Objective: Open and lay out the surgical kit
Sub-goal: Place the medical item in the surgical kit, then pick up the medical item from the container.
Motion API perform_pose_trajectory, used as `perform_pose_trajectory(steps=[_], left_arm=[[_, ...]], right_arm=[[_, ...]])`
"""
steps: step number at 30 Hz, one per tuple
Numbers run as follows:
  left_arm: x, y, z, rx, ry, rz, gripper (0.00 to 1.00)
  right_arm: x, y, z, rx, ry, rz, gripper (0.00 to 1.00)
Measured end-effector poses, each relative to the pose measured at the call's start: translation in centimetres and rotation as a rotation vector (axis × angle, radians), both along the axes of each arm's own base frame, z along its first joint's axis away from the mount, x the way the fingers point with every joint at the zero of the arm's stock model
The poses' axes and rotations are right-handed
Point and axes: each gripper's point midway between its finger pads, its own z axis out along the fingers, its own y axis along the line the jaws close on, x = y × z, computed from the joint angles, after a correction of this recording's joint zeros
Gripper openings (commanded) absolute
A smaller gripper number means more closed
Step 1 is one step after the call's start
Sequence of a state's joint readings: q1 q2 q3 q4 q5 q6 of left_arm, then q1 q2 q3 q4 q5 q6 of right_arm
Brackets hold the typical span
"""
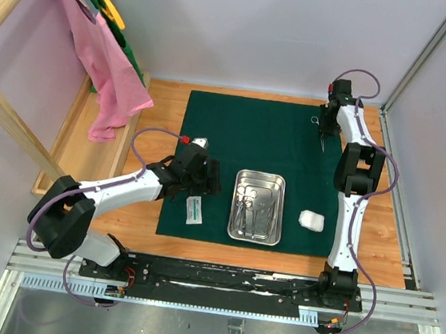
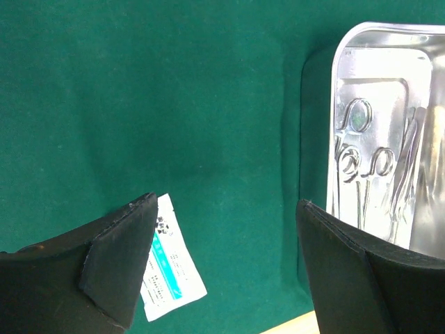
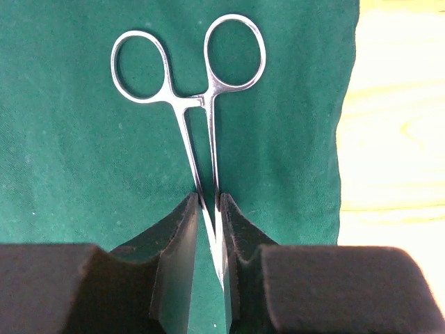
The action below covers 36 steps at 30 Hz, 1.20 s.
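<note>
The dark green cloth (image 1: 243, 129) lies spread flat on the table. The steel tray (image 1: 277, 221) sits on its front middle and holds several steel clamps (image 1: 252, 207). The white packet (image 1: 194, 210) lies left of the tray, the white gauze wad (image 1: 311, 220) right of it. My left gripper (image 1: 207, 183) is open and empty above the cloth; its wrist view (image 2: 226, 205) shows the packet (image 2: 167, 268) by the left finger and the tray (image 2: 379, 31) on the right. My right gripper (image 3: 208, 202) is shut on a steel clamp (image 3: 198, 111) at the cloth's far right (image 1: 322, 134).
A wooden rack at the back left holds a pink garment (image 1: 106, 57) with a green one on a yellow hanger behind it. Bare wooden tabletop (image 1: 158, 103) surrounds the cloth; its right edge (image 3: 348, 139) is close to the clamp. Walls and a metal frame enclose the table.
</note>
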<state>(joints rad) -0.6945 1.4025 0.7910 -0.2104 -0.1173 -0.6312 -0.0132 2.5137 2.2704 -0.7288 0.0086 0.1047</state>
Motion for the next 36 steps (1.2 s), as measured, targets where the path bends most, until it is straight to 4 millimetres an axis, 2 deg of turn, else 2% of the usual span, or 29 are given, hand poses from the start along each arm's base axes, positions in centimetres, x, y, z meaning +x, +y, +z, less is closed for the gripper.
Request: perform_pose_trajectory(steps=[9, 17, 19, 21, 24, 26, 28, 30, 31, 33, 36], left_arm=[[0.3, 0.2, -0.1, 0.0, 0.0, 0.007, 0.84], [0.6, 0.4, 0.0, -0.004, 0.0, 0.015, 0.85], [0.6, 0.5, 0.0, -0.005, -0.001, 0.017, 0.85], [0.6, 0.5, 0.2, -0.009, -0.006, 0.017, 0.85], [0.7, 0.4, 0.9, -0.022, -0.022, 0.018, 0.86], [0.7, 0.4, 1.6, -0.034, -0.037, 0.018, 0.87], [0.7, 0.4, 2.3, -0.045, -0.053, 0.019, 0.89], [0.7, 0.6, 3.0, -0.052, -0.067, 0.023, 0.92], [0.6, 0.7, 3.4, -0.057, -0.075, 0.024, 0.98], [0.5, 1.0, 4.7, -0.071, -0.103, 0.027, 0.99], [0.3, 1.4, 6.8, -0.099, -0.152, 0.035, 0.99]], right_arm=[[1.1, -0.8, 0.0, 0.039, -0.032, -0.065, 0.23], [1.6, -1.0, 0.1, 0.039, -0.054, -0.068, 0.45], [1.5, -1.0, 0.2, 0.039, -0.06, -0.062, 0.48], [0.9, -0.9, 0.3, 0.041, -0.055, -0.056, 0.49], [-0.2, -0.6, 1.1, 0.052, -0.045, -0.043, 0.59], [-1.0, -0.2, 2.7, 0.058, -0.057, -0.027, 0.72], [-1.9, 0.3, 5.6, 0.057, -0.093, -0.006, 0.98], [-2.8, 1.0, 9.1, 0.07, -0.149, 0.006, 0.99], [-3.5, 1.6, 11.2, 0.085, -0.183, 0.018, 0.99], [-5.3, 3.2, 15.0, 0.141, -0.252, 0.045, 0.99], [-8.6, 6.1, 18.9, 0.255, -0.324, 0.09, 1.0]])
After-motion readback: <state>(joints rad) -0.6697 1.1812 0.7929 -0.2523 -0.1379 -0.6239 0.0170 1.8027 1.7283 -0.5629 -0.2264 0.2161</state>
